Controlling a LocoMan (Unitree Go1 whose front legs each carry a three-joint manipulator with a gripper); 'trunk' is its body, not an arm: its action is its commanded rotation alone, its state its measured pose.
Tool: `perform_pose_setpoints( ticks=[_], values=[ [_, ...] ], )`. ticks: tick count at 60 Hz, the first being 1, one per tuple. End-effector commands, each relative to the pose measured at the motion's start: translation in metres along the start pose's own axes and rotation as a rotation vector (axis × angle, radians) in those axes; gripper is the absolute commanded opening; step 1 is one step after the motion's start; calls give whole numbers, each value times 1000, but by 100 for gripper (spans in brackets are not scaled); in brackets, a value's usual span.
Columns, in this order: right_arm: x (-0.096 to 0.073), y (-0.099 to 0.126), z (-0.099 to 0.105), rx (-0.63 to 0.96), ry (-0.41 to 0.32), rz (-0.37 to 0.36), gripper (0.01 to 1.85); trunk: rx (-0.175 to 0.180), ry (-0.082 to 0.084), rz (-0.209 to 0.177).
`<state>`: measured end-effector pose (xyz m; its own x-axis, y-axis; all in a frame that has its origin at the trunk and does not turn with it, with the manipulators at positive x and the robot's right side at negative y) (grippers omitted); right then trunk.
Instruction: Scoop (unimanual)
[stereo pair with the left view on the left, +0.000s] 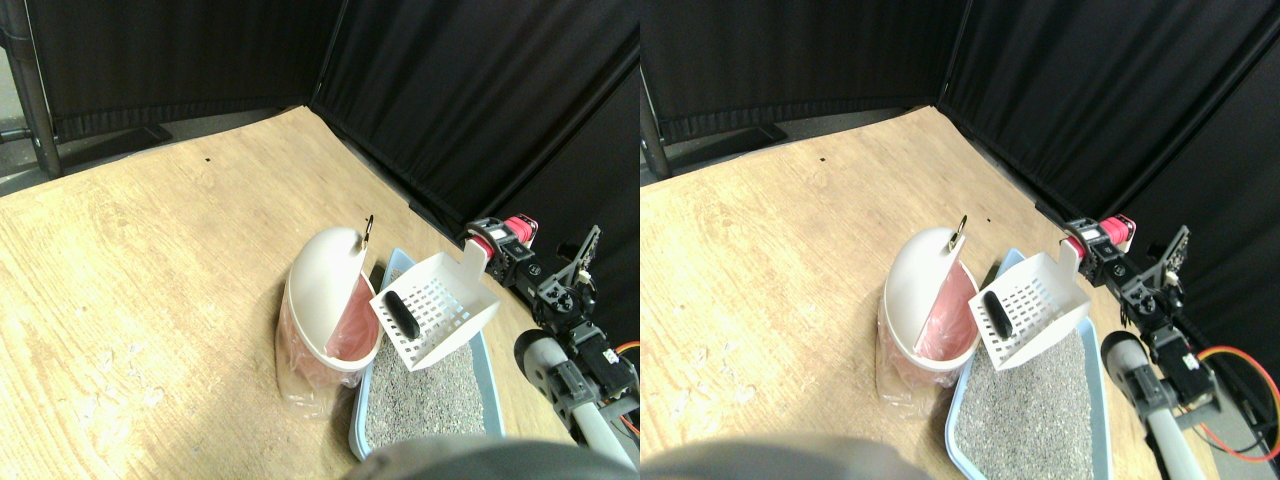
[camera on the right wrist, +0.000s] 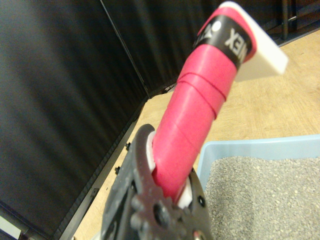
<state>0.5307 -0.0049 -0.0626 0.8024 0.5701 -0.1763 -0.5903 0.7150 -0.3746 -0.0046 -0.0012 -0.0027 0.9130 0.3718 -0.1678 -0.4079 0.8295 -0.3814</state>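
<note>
A white slotted scoop (stereo pair with the left view on the left: 437, 308) hangs tilted above the blue litter tray (stereo pair with the left view on the left: 396, 262), its lower edge at the opening of the white bin (stereo pair with the left view on the left: 325, 272) with a pink liner. A dark oblong lump (stereo pair with the left view on the left: 398, 316) lies on the scoop's low edge, beside the bin's mouth. My right gripper (stereo pair with the left view on the left: 497, 246) is shut on the scoop's pink-wrapped handle (stereo pair with the left view on the left: 518, 227) at the tray's far right. In the wrist view the pink handle (camera on the right wrist: 200, 115) rises out of the dark jaw frame of the gripper (camera on the right wrist: 170, 192), with grey litter (camera on the right wrist: 270, 200) and the tray rim (camera on the right wrist: 260, 148) behind it.
Black curtains (stereo pair with the left view on the left: 470, 90) wall off the back and right side, close behind the arm. The bin's domed lid (stereo pair with the left view on the left: 322, 262) stands open with a small metal hook on top. Wooden tabletop (stereo pair with the left view on the left: 150, 270) stretches to the left. A dark post (stereo pair with the left view on the left: 30, 90) stands at far left.
</note>
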Motion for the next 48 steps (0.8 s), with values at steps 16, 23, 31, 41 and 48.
perform_pose_setpoints(
  ticks=[16, 23, 31, 41, 48],
  values=[
    [2, 12, 19, -166, -76, -9, 18, -121, -37, 109],
    [3, 14, 22, -160, -47, -38, 17, -124, -39, 109],
    [4, 13, 23, -192, -52, -57, 22, -126, -41, 108],
    [1, 12, 26, -174, -35, -84, 9, -125, -43, 105],
    [0, 11, 26, -180, -51, -77, 16, -123, -43, 101]
  ],
)
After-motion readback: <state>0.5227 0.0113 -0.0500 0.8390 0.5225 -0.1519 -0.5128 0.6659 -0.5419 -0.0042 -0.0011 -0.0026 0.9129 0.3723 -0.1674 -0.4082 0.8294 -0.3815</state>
